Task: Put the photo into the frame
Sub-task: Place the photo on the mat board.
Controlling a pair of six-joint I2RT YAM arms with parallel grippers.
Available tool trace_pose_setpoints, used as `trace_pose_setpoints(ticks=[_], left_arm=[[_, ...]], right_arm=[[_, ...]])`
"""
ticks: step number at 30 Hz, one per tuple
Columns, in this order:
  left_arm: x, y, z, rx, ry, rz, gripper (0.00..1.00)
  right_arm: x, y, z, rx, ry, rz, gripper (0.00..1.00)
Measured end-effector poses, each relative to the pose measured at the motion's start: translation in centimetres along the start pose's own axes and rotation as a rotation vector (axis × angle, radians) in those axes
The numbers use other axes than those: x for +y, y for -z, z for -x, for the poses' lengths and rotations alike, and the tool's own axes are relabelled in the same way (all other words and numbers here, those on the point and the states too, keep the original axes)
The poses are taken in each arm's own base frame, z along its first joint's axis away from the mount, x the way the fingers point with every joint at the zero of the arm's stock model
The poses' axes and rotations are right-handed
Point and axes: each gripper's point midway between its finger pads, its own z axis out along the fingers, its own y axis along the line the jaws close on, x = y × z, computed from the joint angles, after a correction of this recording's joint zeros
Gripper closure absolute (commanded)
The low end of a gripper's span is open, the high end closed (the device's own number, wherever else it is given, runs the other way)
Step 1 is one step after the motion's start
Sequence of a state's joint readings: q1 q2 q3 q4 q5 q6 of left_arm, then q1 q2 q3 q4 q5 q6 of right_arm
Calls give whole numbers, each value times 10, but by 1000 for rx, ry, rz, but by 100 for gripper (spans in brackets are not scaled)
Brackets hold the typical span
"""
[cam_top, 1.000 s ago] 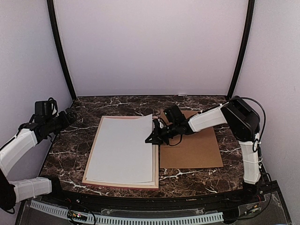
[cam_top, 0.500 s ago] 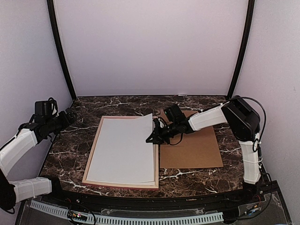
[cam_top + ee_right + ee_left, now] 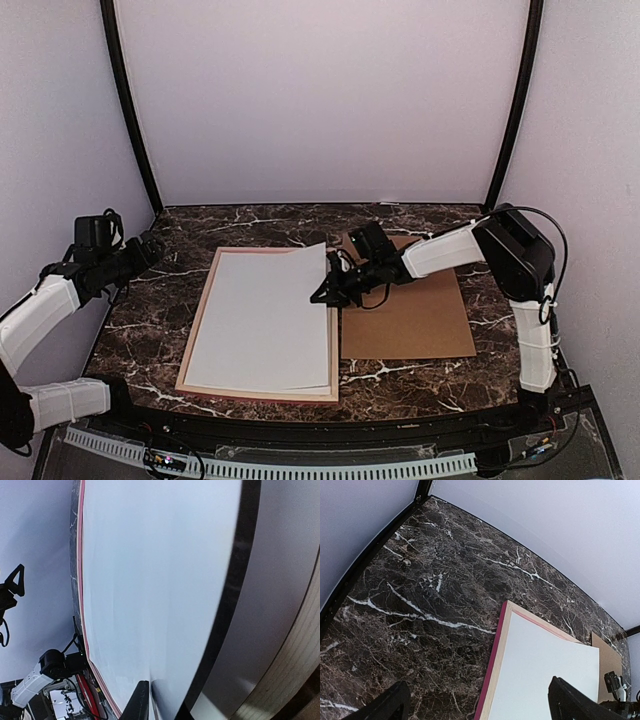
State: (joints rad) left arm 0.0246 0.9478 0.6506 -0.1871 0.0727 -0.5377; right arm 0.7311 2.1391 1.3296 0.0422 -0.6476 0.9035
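Brown marble with white veins is covering the table in the top view. The frame is lying flat in the middle, with its tan wood back facing up. The photo is lying inside it, white side up. The photo's edge at 3 o'clock is riding up over the frame's side and is not lying flat. The right gripper is sitting on that edge, and its fingers are pinching the photo. A brown cardboard board is lying at 3 o'clock from the frame, just beside it, under the right arm. The left gripper is hanging in the air at about 10 o'clock from the frame, well apart from it, and is holding nothing.

In the left wrist view, the left gripper is standing wide open, with one black finger in each bottom corner. The frame is showing its pink side, and the photo is lying white in it. A corner of the board is peeking in at 3 o'clock.

In the right wrist view, the photo is filling most of the picture. One black fingertip is pressing on it at 6 o'clock. The frame's red edge is running along at 9 o'clock.
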Motion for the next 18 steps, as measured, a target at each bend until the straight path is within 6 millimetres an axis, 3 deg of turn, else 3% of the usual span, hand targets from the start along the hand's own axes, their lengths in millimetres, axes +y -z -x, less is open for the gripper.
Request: trace_pose_setpoints(ticks=[12,18], left_arm=[[-1,-2,-4,9,0,-14,1],[0,-3,-8,17,1,-20,1]], right_arm=[[-4,2,6,-18,3,-50,58],[-5,12,7,-38,23,-110,48]])
